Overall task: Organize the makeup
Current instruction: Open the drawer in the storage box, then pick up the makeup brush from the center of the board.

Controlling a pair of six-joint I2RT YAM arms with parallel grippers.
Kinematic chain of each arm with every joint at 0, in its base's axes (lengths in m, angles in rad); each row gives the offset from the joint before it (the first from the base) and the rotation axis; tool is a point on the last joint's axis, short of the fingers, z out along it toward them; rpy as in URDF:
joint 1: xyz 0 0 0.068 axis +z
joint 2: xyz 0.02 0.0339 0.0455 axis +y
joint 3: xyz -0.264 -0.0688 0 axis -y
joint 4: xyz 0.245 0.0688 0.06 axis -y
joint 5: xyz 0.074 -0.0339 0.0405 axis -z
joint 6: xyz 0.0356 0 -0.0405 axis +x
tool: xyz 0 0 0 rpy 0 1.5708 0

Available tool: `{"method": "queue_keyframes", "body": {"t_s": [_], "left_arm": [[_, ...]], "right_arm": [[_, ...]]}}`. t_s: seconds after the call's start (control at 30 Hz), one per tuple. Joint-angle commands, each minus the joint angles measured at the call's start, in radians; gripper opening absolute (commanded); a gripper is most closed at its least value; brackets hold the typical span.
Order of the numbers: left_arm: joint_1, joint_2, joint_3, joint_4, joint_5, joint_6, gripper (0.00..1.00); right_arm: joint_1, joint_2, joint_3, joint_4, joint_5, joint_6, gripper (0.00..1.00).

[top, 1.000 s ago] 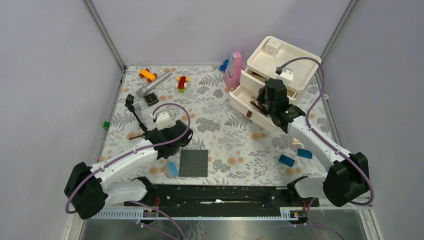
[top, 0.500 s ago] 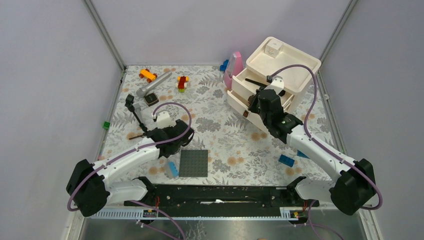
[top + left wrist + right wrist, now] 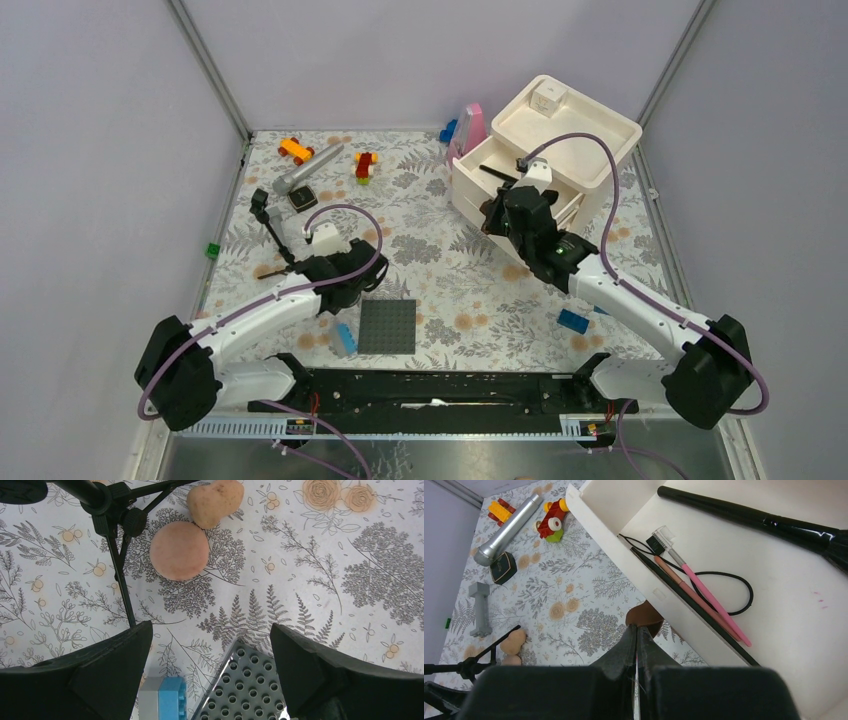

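Note:
My left gripper (image 3: 210, 630) is open above the flowered tabletop, with nothing between its fingers. A round peach puff (image 3: 179, 551) and a beige sponge (image 3: 215, 501) lie just beyond it. My right gripper (image 3: 636, 627) is shut, and its tips touch the brown knob (image 3: 644, 615) on the front of the white drawer unit (image 3: 575, 125). Beside it an open drawer (image 3: 794, 630) holds a long black brush (image 3: 749, 515), a pink stick (image 3: 709, 592), thin pencils (image 3: 684, 587) and a black loop. In the top view the right gripper (image 3: 492, 215) is at the drawer front.
A black mini tripod (image 3: 110, 510) stands left of the puff. The grey studded plate (image 3: 255, 685) and a blue brick (image 3: 167, 700) lie under the left gripper. A silver tube (image 3: 308, 167), a black compact (image 3: 303, 197), toy bricks (image 3: 365, 165) and a pink case (image 3: 467, 140) sit farther back.
My right gripper, shut throughout, has moved left with the upper drawer's front, pulling that drawer farther open, so the black brush now shows. The left gripper opened a little wider and barely moved.

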Motion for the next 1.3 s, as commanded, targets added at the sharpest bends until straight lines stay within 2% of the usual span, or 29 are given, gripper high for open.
{"method": "queue_keyframes", "body": {"t_s": [0.0,0.07,0.1,0.3,0.47,0.7,0.87,0.93,1.13,1.27], "left_arm": [[0.025,0.025,-0.001,-0.003,-0.030,-0.019,0.99],[0.046,0.040,-0.004,0.006,-0.028,-0.007,0.99],[0.061,0.047,-0.008,0.012,-0.025,0.000,0.99],[0.159,0.074,-0.035,0.100,0.006,0.074,0.99],[0.225,0.128,-0.040,0.180,0.029,0.127,0.99],[0.267,0.223,-0.027,0.255,0.054,0.161,0.98],[0.308,0.265,-0.049,0.326,0.118,0.190,0.90],[0.318,0.282,-0.045,0.332,0.136,0.196,0.84],[0.322,0.274,-0.060,0.350,0.165,0.202,0.74],[0.322,0.280,-0.061,0.351,0.178,0.208,0.60]], "right_arm": [[0.029,-0.061,0.011,0.051,-0.034,0.009,0.06],[0.028,-0.078,0.013,0.051,-0.030,0.001,0.19],[0.028,-0.088,0.015,0.051,-0.033,-0.003,0.22],[0.029,-0.131,0.041,-0.014,-0.109,-0.020,0.33],[0.028,-0.179,0.041,-0.019,-0.176,-0.029,0.35],[0.028,-0.240,0.028,-0.032,-0.166,-0.046,0.35],[0.028,-0.264,0.014,-0.037,-0.149,-0.041,0.37],[0.029,-0.271,0.010,-0.038,-0.145,-0.040,0.37],[0.029,-0.289,0.001,-0.038,-0.133,-0.041,0.38],[0.028,-0.296,-0.003,-0.036,-0.132,-0.040,0.38]]}}
